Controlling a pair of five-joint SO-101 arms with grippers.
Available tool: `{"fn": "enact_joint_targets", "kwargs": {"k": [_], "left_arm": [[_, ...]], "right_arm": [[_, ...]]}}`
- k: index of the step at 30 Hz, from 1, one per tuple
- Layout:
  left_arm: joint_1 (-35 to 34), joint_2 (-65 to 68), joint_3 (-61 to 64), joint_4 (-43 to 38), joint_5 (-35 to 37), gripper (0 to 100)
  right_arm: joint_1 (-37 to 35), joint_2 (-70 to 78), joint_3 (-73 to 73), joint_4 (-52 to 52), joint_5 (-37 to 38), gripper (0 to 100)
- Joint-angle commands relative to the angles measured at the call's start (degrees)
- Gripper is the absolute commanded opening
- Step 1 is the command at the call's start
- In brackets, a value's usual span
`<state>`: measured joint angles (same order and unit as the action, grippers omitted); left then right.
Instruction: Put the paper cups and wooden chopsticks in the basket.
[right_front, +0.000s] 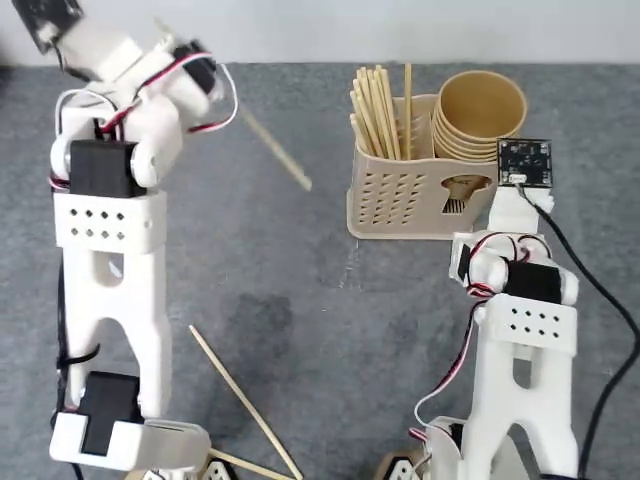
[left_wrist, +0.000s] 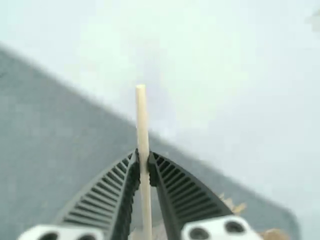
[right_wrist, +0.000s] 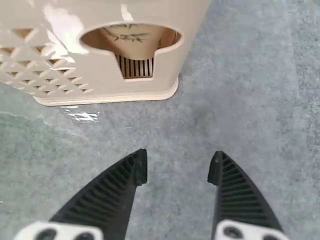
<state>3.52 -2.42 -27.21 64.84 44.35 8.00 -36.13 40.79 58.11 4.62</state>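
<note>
**Left gripper** (left_wrist: 143, 159): jaws clenched on one wooden chopstick (left_wrist: 141, 117). The stick runs straight between the two jaws and projects well beyond their tips. In the high view the left arm is raised at the far left of the table (right_front: 300, 290), and the held stick slants out toward the basket (right_front: 400, 205) but stays well apart from it.

**Right gripper** (right_wrist: 179, 162): jaws released and spread over bare table, near the basket's end wall with the handle cut-out.

**Basket contents:** a stack of paper cups (right_front: 485, 110) sits in the right part. A bundle of chopsticks (right_front: 378, 105) stands upright in the left part.

**Loose items:** a long chopstick (right_front: 245, 400) lies diagonally on the table beside the left arm's base. A second stick (right_front: 250, 466) lies at the near edge.
</note>
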Motion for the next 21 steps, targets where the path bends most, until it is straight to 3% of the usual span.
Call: {"fn": "enact_joint_targets", "kwargs": {"k": [1,10,17,21], "left_arm": [[3.16,-3.25,-2.86,-7.74,-0.53,1],[10.2,-2.81,-2.07,-19.96,-0.7,1],[12.57,3.96,-0.75,-21.63,-1.05,1],[13.98,7.21,-0.57,-21.1,-7.3,4]], "right_arm": [[0.57,0.04,-0.35,-1.1,-0.35,21.2],[0.48,0.04,0.26,-1.54,-0.18,21.2],[0.48,0.04,0.35,-1.89,-0.18,21.2],[0.48,0.04,0.35,-1.89,-0.18,21.2]]}}
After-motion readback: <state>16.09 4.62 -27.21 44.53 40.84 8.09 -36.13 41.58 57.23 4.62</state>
